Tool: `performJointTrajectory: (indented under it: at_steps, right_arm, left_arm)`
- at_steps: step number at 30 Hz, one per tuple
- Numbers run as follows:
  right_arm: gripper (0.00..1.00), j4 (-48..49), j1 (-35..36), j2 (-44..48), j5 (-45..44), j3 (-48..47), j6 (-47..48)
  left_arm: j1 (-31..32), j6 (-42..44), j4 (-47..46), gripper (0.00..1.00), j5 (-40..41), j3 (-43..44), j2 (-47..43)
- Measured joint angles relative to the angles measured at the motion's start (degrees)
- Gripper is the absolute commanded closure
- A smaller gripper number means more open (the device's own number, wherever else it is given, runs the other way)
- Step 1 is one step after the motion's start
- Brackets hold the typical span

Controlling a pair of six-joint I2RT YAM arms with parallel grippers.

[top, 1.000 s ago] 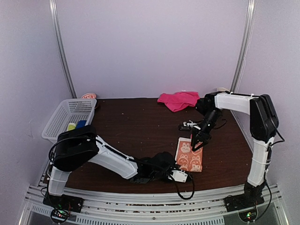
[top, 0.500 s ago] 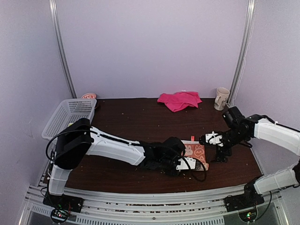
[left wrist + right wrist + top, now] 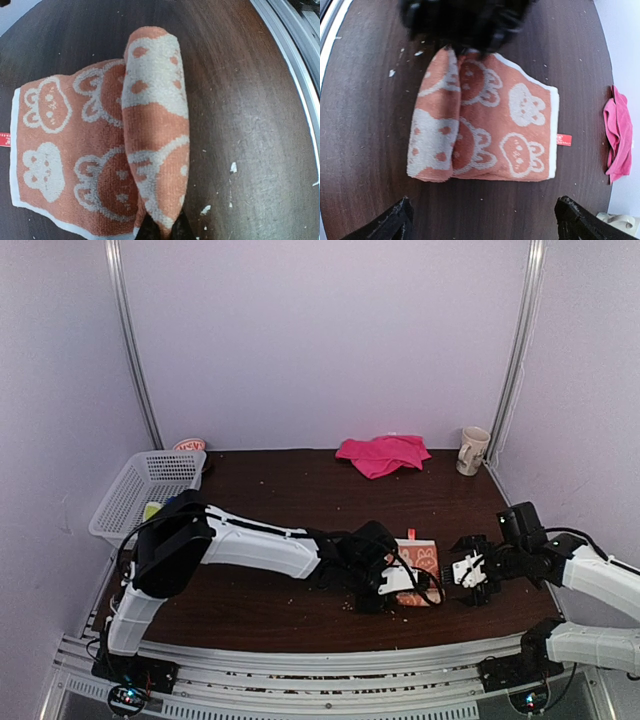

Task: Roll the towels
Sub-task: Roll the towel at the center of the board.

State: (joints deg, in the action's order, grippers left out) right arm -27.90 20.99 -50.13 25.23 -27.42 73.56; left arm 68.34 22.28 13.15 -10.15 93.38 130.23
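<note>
Where the orange towel [image 3: 485, 135] lies on the dark bench [image 3: 290, 490], its side nearest the arm bases is turned over into a thick roll. The rest spreads flat, showing cream rabbits, a white border and a small red tag at the far edge. The left tool [image 3: 160, 231] is closed on one end of that roll, its dark fingertips pinching the cloth. The right tool [image 3: 472, 572] hangs just to the right of the orange towel, apart from it, with its jaws spread wide and nothing between them. The pink towel [image 3: 380, 453] sits crumpled well beyond the orange towel, toward the back wall, and neither arm touches it. A cream mug [image 3: 472, 450] stands to the right rear of the orange towel, near the pink one. A white lattice basket [image 3: 145, 490] rests far to the left of the orange towel. Pale crumbs dot the bench around the orange towel.
</note>
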Motion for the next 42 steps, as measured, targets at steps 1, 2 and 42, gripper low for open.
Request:
performJointTrajectory:
  at_steps: [1, 2, 42]
  right_arm:
    - [0.02, -0.02, 0.24, -0.15, 0.59, 0.59, 1.31]
    - [0.03, 0.02, 0.52, -0.28, 1.07, 1.33, 2.43]
    - [0.61, 28.68, 11.82, -5.66, -9.11, 15.80, 1.38]
  left_arm:
    - [0.00, -0.26, 0.39, 1.00, -0.37, 0.57, 0.31]
    - [0.00, -0.50, 0.81, 1.00, -0.74, 1.27, 0.76]
    - [-2.14, -13.29, 10.08, 1.00, -7.96, 18.82, 10.56]
